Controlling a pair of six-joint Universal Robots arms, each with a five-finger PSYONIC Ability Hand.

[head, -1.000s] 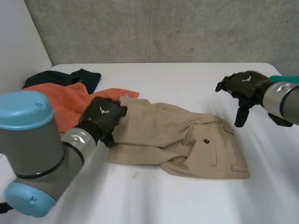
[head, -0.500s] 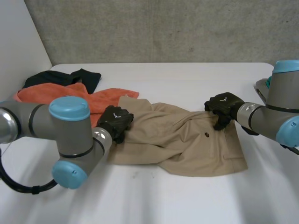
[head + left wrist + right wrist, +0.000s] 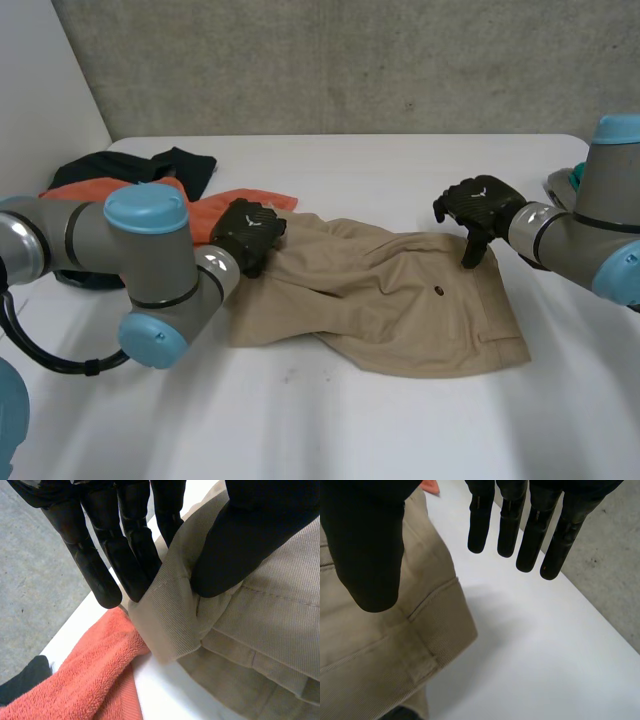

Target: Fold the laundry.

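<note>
The beige twill garment (image 3: 400,305), trousers or shorts to judge by its buttoned pocket, lies crumpled in the middle of the white table (image 3: 400,165). The left robot hand (image 3: 248,235) is at the band corner of the garment that is nearest the orange terry towel (image 3: 265,200). In the left wrist view its thumb presses the band against the fingers (image 3: 125,555) behind it, so this corner is pinched. I judge that it holds there in order to lift or stretch that edge.

The right robot hand (image 3: 478,205) hovers over the opposite far corner. In its own wrist view the fingers (image 3: 507,520) are straight and stand apart from the thumb, and the cloth corner lies below the gap, not caught. It seems placed for a matching grasp, so that both corners can be pulled flat before a fold.

The towel and a black cloth (image 3: 175,163) lie at the far left of the table, the towel just beside the pinched corner.
</note>
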